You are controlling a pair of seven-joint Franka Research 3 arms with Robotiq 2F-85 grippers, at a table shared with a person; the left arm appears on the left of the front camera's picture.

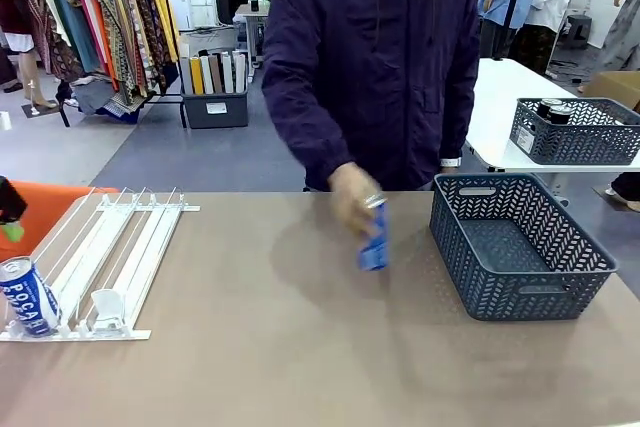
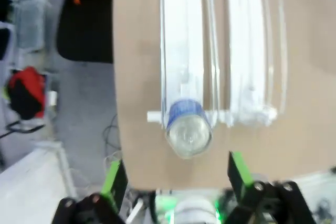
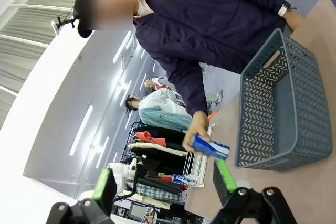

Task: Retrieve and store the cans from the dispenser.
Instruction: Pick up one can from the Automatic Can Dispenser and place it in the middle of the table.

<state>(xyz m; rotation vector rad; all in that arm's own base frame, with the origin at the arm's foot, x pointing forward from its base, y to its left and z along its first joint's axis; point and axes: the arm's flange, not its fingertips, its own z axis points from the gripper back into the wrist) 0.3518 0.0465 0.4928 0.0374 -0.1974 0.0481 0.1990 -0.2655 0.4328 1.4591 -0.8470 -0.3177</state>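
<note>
The left gripper point(image 2: 176, 177), jaws released wide, hovers above the blue can point(image 2: 188, 129) at the low front end of the dispenser point(image 2: 247, 77); apparently slightly off-centre in the blurred view, it should align before clenching.

Black-bodied left gripper point(image 2: 175, 163) and right gripper point(image 3: 163, 174), green finger pads, round screws at the knuckles. Dark navy long-sleeved jacket point(image 1: 330, 47), white wristband point(image 3: 284, 9) on the person point(image 1: 400, 97).
</note>
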